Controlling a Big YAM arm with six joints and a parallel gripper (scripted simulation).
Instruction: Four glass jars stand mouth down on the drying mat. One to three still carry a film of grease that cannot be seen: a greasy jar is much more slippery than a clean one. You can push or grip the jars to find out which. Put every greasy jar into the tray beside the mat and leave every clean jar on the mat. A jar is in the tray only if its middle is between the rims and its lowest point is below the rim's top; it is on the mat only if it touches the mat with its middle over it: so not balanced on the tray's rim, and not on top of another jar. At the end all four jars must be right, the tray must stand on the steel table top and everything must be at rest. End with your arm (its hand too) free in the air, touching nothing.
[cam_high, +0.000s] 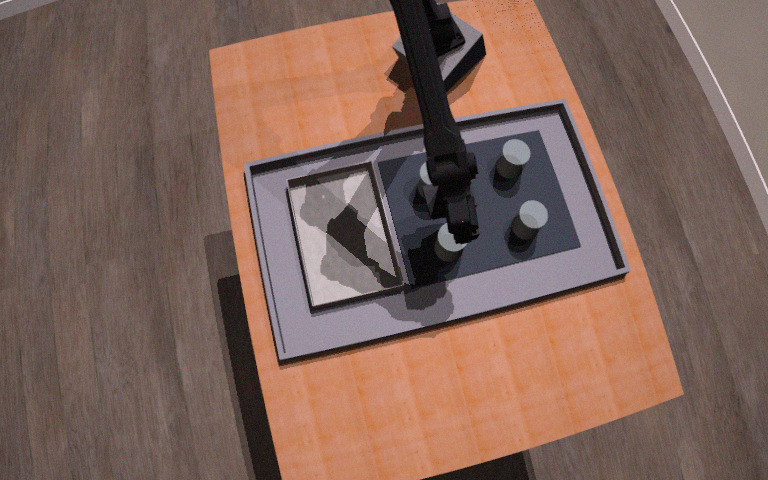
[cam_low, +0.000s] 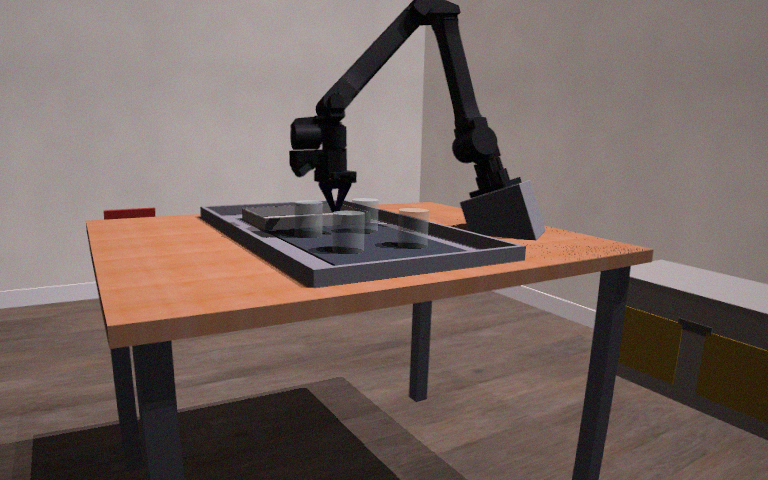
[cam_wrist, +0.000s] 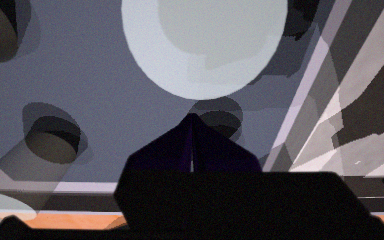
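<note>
My gripper is shut and empty, pointing down at about jar-top height between the two jars nearest the tray. In the wrist view its fingertips are just short of the front-left jar; contact cannot be told. The back-left jar is partly behind the arm. The back-right jar and front-right jar stand farther off. All four stand upright on the dark mat. The tray holds no jar.
The steel table top has a raised edge around the mat and tray. The tray's near rim runs close along the mat's left edge. The arm's base stands behind, on the orange table.
</note>
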